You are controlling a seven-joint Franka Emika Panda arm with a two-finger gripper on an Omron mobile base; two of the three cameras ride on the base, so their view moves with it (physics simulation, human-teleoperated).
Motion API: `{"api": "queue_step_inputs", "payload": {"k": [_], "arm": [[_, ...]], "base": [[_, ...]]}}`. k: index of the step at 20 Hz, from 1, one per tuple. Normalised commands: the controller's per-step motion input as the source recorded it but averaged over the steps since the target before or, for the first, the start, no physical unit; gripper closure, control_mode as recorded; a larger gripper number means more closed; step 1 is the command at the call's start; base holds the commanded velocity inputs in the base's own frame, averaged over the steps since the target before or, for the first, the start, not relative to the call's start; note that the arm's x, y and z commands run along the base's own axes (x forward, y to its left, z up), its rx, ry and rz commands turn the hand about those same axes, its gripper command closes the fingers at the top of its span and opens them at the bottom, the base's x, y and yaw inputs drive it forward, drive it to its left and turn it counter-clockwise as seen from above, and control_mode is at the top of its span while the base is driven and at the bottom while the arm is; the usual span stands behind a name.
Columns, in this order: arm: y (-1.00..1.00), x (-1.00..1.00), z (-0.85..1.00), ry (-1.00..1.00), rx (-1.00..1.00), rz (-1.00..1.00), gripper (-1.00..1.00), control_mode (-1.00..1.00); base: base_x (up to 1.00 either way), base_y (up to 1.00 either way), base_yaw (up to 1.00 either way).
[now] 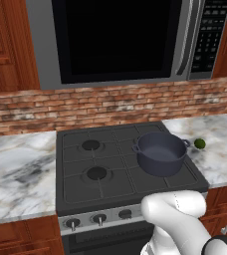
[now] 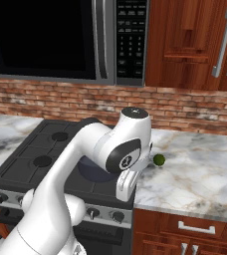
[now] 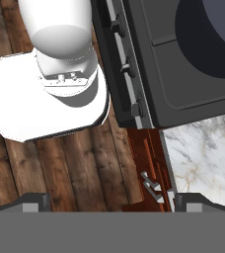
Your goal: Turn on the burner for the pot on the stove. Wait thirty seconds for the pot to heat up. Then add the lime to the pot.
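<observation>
The dark blue-grey pot (image 1: 160, 153) stands lidless on the right front burner of the stove (image 1: 95, 191). In the right base view my arm hides most of the pot (image 2: 91, 172). The lime (image 1: 199, 144) lies on the marble counter just right of the stove, and it appears again as the lime (image 2: 159, 159). My hand (image 2: 127, 183) hangs pointing down over the stove's right front corner. The gripper (image 3: 113, 202) is open, its finger tips wide apart with nothing between them. Below it run the front knobs (image 3: 128, 66), with the pot (image 3: 213, 34) at the upper right.
A microwave (image 1: 120, 40) hangs above the stove before a brick wall. Marble counters (image 1: 16, 169) flank the cooktop. Wooden drawers with a metal handle (image 3: 151, 185) sit under the right counter. My white base (image 3: 45, 99) stands on the wooden floor.
</observation>
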Motion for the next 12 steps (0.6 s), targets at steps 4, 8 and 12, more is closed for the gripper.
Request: {"api": "queue_step_inputs", "payload": {"k": [4,8,12], "arm": [[0.0,0.0,0.0,0.0,0.0,0.0,-1.0,-1.0],[0.0,0.0,0.0,0.0,0.0,0.0,-1.0,-1.0],[0.0,0.0,0.0,0.0,0.0,0.0,-1.0,-1.0]], "base": [[0.0,0.0,0.0],[0.0,0.0,0.0],[0.0,0.0,0.0]]}}
